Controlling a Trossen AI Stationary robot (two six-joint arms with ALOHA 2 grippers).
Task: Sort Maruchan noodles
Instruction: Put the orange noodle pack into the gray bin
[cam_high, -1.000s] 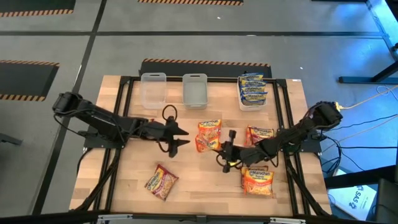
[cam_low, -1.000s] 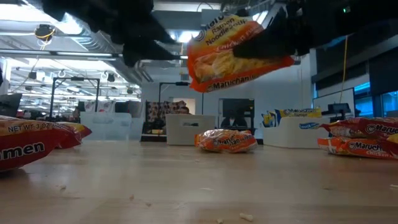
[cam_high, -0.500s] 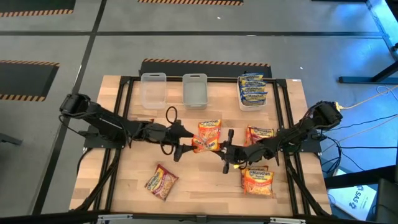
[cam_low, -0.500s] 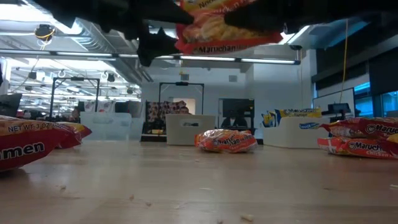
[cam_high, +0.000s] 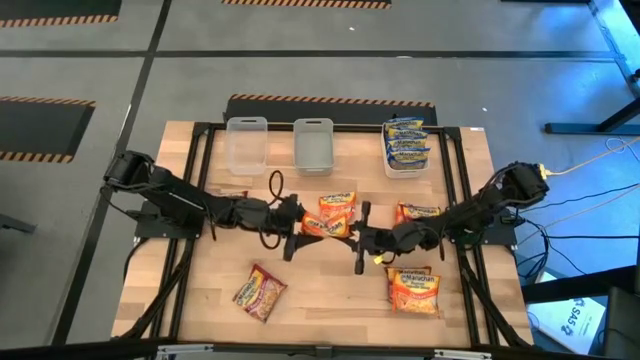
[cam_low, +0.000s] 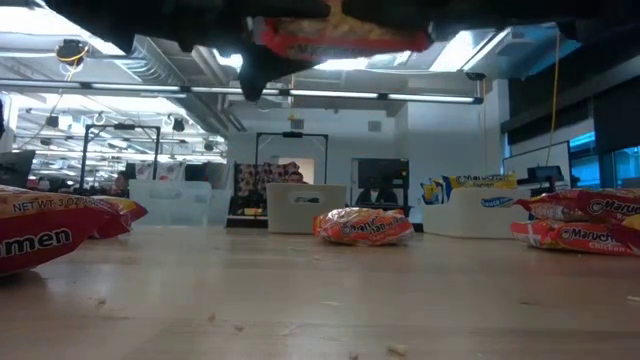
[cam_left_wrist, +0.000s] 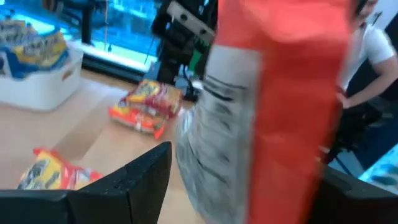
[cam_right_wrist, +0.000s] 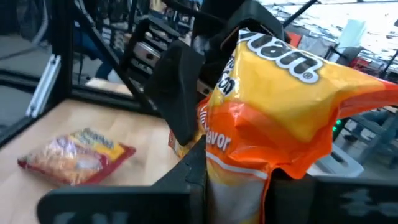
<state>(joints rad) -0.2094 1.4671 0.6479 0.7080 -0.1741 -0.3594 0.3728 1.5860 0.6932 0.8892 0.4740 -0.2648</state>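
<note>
An orange Maruchan packet (cam_high: 325, 226) hangs in the air above the table's middle, between my two grippers. My right gripper (cam_high: 360, 240) is shut on it from the table's right. My left gripper (cam_high: 297, 232) is open, coming from the left; its fingers (cam_left_wrist: 146, 174) stand on either side of the packet's other end (cam_left_wrist: 273, 93). In the low view the packet (cam_low: 340, 30) sits at the top edge. Another orange packet (cam_high: 337, 205) lies flat on the table just beyond it. My right gripper pinches the orange packet's right-hand end (cam_right_wrist: 249, 168) between its two fingers, coming about level from the table's right. The packet is lifted clear and sticks out toward my left gripper. My left gripper: whether its open fingers touch the packet I cannot tell.
Two orange packets (cam_high: 418, 213) (cam_high: 413, 290) lie right of centre and a red-pink one (cam_high: 260, 292) lies near left. At the far edge stand two clear tubs (cam_high: 247, 143) (cam_high: 313, 143) and a tub with blue-and-yellow packets (cam_high: 406, 145). A black frame runs along the table's sides.
My right gripper has lifted the orange packet higher and carried it slightly left; in the low view it has risen to the top edge and tipped flatter. My left gripper has moved right toward the packet until its open fingers straddle the packet's end.
</note>
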